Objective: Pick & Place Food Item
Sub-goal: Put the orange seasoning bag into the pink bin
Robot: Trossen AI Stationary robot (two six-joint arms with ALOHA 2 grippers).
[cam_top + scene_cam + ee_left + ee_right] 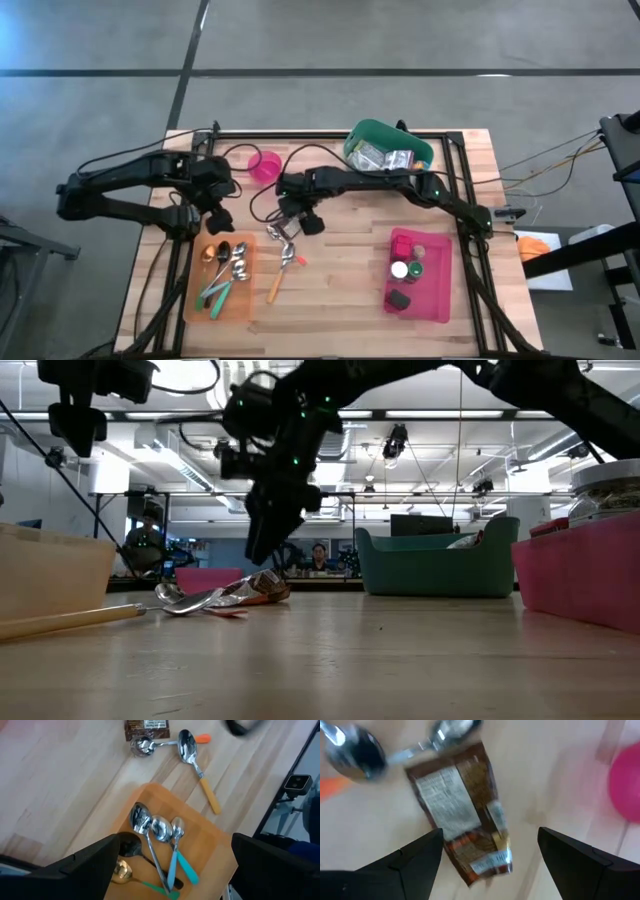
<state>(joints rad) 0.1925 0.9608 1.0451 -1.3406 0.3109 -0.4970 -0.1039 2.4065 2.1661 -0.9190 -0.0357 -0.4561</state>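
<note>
Pale butcher-block table (340, 250): right end effector (487, 865) spread wide over a flat, crinkly brown foil packet (460, 810).

On the wooden table (340, 250), the right end effector (291, 213) hovers over a small packet (279, 232) beside loose spoons (288, 256), between an orange tray (222, 283) and a pink bin (420, 276).

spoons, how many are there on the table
7. Five lie in the orange tray: three silver-bowled spoons, a black spoon and a gold spoon. Two lie on the bare wood beside the snack packet. The gripper fingers may hide more.
</note>
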